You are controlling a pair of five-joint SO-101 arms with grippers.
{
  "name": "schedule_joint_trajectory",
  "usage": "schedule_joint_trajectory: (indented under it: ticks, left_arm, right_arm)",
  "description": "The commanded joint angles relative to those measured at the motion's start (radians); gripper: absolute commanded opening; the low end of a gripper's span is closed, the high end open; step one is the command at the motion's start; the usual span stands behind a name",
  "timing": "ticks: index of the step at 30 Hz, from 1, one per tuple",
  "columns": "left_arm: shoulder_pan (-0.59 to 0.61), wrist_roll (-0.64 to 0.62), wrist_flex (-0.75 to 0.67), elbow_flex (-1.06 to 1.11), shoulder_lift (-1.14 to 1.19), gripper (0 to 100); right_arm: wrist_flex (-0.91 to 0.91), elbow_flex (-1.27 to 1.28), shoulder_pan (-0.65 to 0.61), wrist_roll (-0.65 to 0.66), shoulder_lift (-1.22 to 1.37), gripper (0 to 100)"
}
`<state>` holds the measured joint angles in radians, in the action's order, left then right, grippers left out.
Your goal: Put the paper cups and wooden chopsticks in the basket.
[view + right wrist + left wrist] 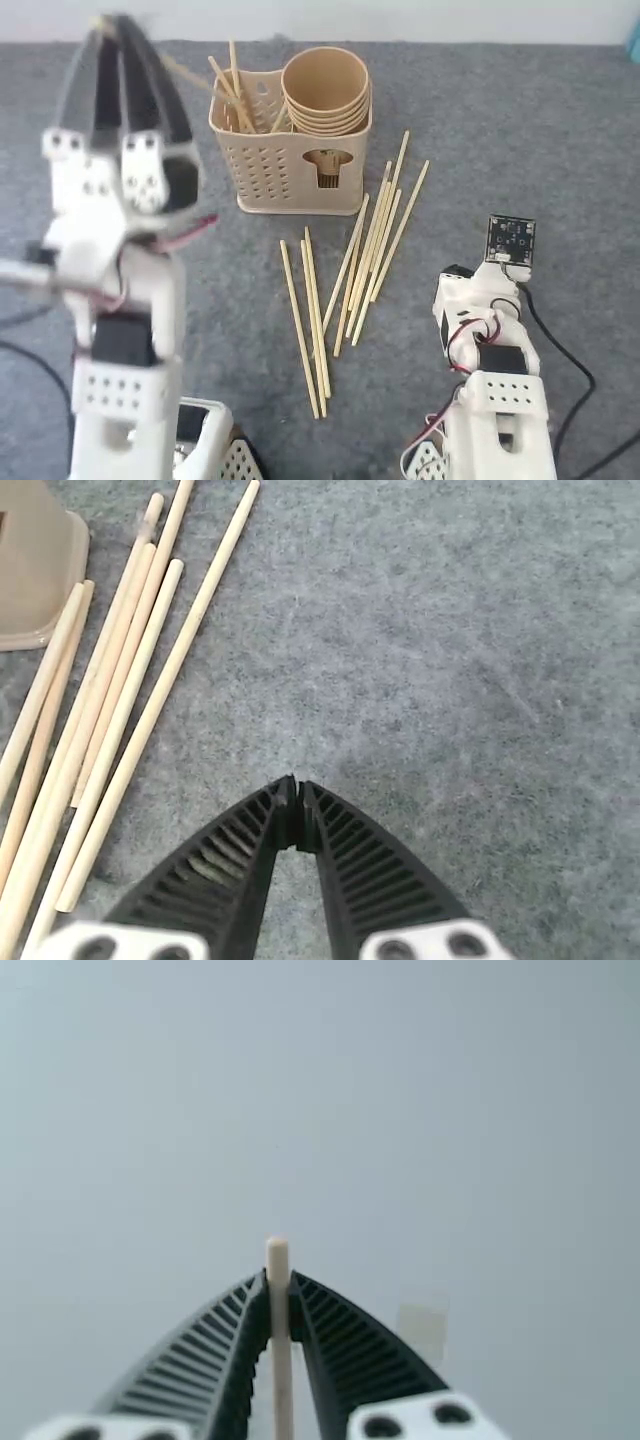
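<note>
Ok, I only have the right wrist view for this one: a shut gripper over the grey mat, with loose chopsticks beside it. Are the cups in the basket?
Observer: Yes, the paper cups sit stacked inside the basket.
Operator: What is the left arm doing?
Observer: The left gripper is shut on a single chopstick.
Operator: Any sticks already in the basket?
Observer: A few chopsticks stand in it, leaning beside the cups.
</note>
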<state>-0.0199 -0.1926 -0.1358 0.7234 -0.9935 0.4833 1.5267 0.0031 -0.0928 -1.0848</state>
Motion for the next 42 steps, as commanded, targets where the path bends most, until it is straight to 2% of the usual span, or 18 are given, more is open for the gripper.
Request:
schedule_joint_trajectory:
  ticks: [1,11,18,20,22,25,28,33,39,42]
  left_arm:
    - [-0.009,-0.009,-0.026,-0.168,0.216,1]
    - [0.028,-0.011,-0.028,-0.205,0.551,2]
    - [0.043,-0.011,-0.086,-0.199,0.629,2]
    - [0.048,-0.014,-0.084,-0.199,0.617,5]
    - [0.049,-0.014,-0.057,-0.193,0.595,12]
    - [0.049,-0.015,0.087,-0.185,0.552,25]
    - [0.048,-0.015,0.25,-0.186,0.505,33]
    - [0.048,-0.017,0.496,-0.179,0.399,34]
    - [0.015,-0.015,1.056,-0.163,0.267,34]
    - [0.0,-0.017,1.286,-0.162,0.279,34]
  right_arm:
    - [-0.015,-0.005,0.012,0.006,-0.03,0.8]
    - [-0.018,-0.005,0.012,0.006,-0.03,0.8]
    - [-0.024,-0.005,0.012,0.006,-0.03,0.8]
    - [-0.024,-0.005,0.012,0.006,-0.03,0.8]
    - [-0.024,-0.005,0.012,0.006,-0.03,0.8]
    - [-0.025,-0.005,0.012,0.006,-0.03,0.8]
    - [-0.025,-0.006,0.01,0.006,-0.03,0.8]
    - [-0.025,-0.006,0.008,0.006,-0.03,0.8]
    - [-0.025,-0.008,0.007,0.006,-0.03,0.8]
    - [-0.025,-0.008,0.005,0.006,-0.03,0.8]
